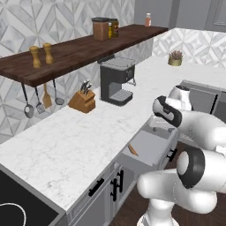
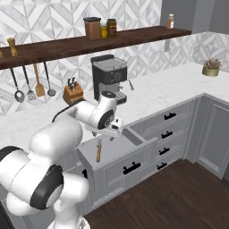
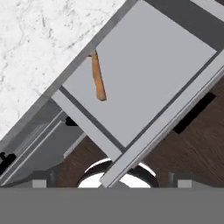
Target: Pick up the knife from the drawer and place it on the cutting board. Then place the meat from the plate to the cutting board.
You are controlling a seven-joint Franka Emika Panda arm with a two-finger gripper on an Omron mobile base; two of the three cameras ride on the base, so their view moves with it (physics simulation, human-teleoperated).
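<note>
Where visible, knife (image 3: 98, 78) perhaps lies crosswise.

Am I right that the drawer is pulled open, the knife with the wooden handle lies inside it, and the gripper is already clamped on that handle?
Not quite. The drawer is pulled open and the knife lies inside it, but nothing is clamped on the handle. The hand view shows the knife lying alone on the drawer's floor, with the gripper above it, apart from the handle.
</note>
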